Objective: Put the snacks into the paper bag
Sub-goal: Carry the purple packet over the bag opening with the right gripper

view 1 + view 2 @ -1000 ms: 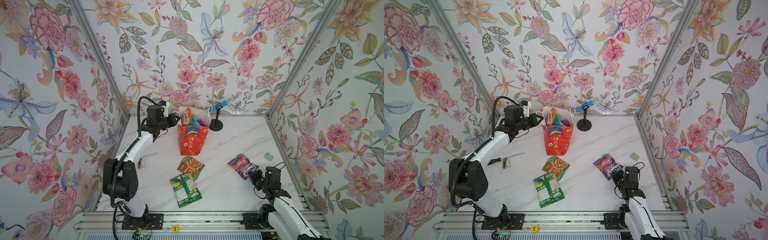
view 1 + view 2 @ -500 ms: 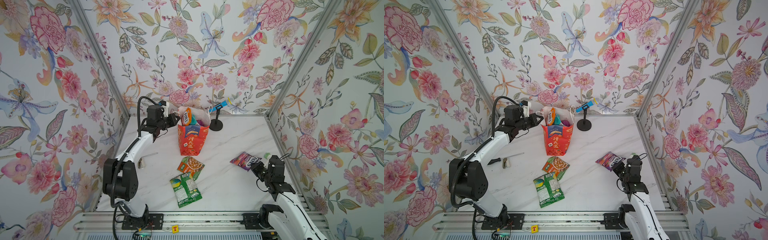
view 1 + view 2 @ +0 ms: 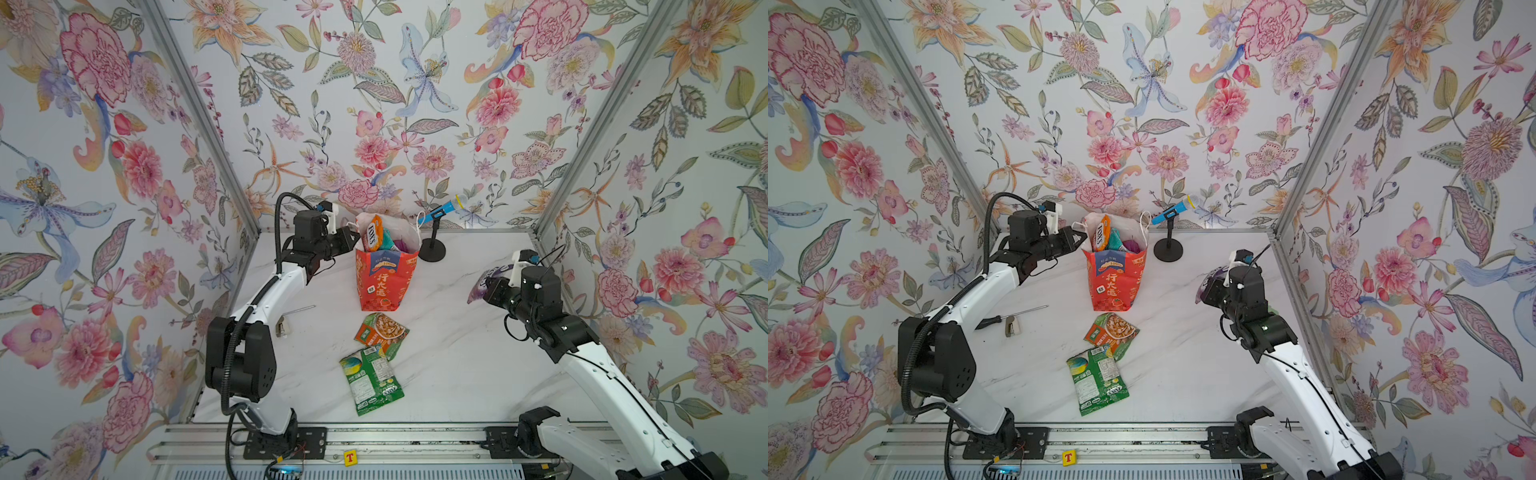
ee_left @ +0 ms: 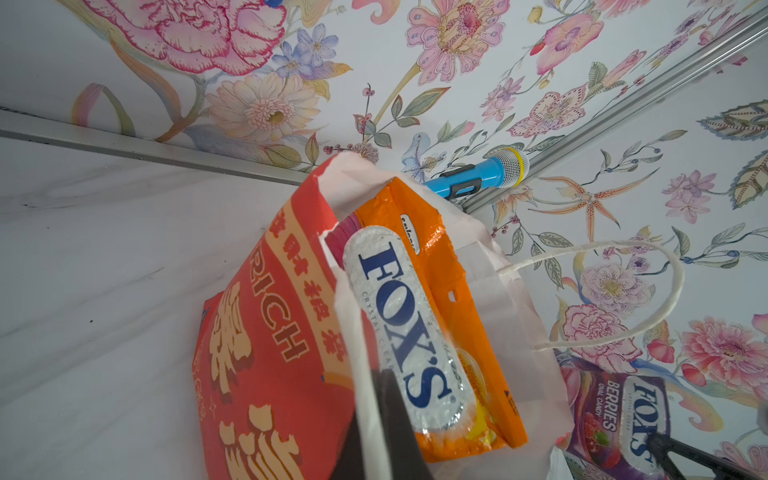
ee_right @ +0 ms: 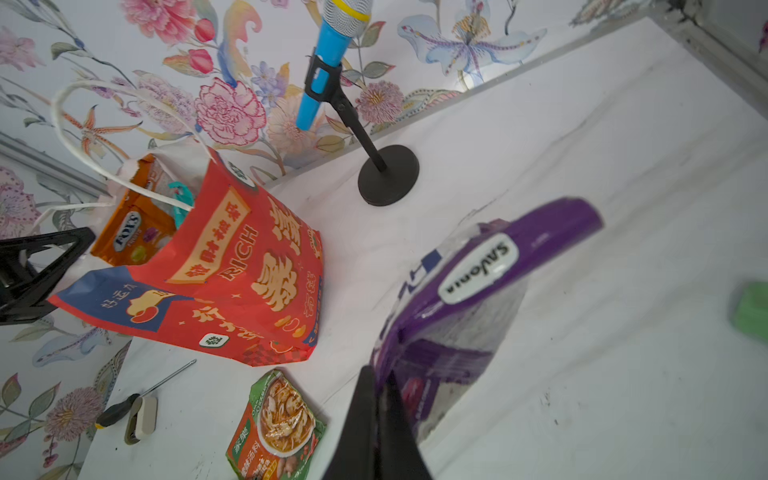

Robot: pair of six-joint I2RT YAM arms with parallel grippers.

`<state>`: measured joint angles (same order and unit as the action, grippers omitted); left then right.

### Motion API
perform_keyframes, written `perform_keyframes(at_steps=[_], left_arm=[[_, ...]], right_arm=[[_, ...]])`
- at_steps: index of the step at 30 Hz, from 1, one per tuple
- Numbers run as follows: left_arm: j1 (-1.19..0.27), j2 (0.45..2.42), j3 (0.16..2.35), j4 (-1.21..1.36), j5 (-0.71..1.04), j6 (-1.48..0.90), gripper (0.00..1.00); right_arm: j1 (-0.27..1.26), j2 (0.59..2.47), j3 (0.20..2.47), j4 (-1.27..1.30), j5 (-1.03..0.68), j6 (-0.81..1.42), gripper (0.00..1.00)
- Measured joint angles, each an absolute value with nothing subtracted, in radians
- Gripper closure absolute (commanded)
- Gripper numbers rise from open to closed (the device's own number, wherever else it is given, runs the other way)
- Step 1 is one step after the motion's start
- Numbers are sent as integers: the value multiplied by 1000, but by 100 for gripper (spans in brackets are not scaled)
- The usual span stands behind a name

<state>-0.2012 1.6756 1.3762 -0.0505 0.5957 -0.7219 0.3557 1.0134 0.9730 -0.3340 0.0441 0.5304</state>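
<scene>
Paper bag (image 3: 384, 282) stands upright just above the middle of both top views, on the white marble table (image 3: 457, 365), with its mouth open. The left gripper (image 3: 354, 241) reaches in from the left of the frame and is pinched on the left rim of the paper bag. In the left wrist view the white paper wall is caught between its dark fingers (image 4: 395, 419).

An orange FOXS packet (image 3: 372, 237) sticks up inside the bag against that rim, with a teal packet (image 3: 388, 242) beside it. Something pink-purple shows behind them, but I cannot tell what it is.

The right gripper (image 3: 488, 286) is at the right of both top views, well apart from the bag. It is clamped on one end of a purple FOXS berries packet (image 3: 476, 293), held up off the table.

Two snacks lie flat below the bag in the frame. An orange-green nut packet (image 3: 381, 332) is just under its base. A green packet (image 3: 371, 380) lies lower, touching or overlapping the first at a corner.

A blue microphone (image 3: 441, 209) on a black stand (image 3: 432, 251) sits just right of the bag, by the back wall. In a top view a screwdriver (image 3: 992, 321) lies at the left of the frame, beside the left arm
</scene>
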Motion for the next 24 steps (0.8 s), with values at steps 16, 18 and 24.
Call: perform_keyframes(at_steps=[16,18,24], left_arm=[[-201,1676,1376,-51,595,-722,100],[-201,1676,1376,-51,595,-722,100],[-201,1676,1376,-52,595,-722,100]], right_arm=[[485,1297,1483,-370,-64,333,100],[506,1345,1567,-379,-117,311,100],[575,1466,1751,-390,-299,265,100]])
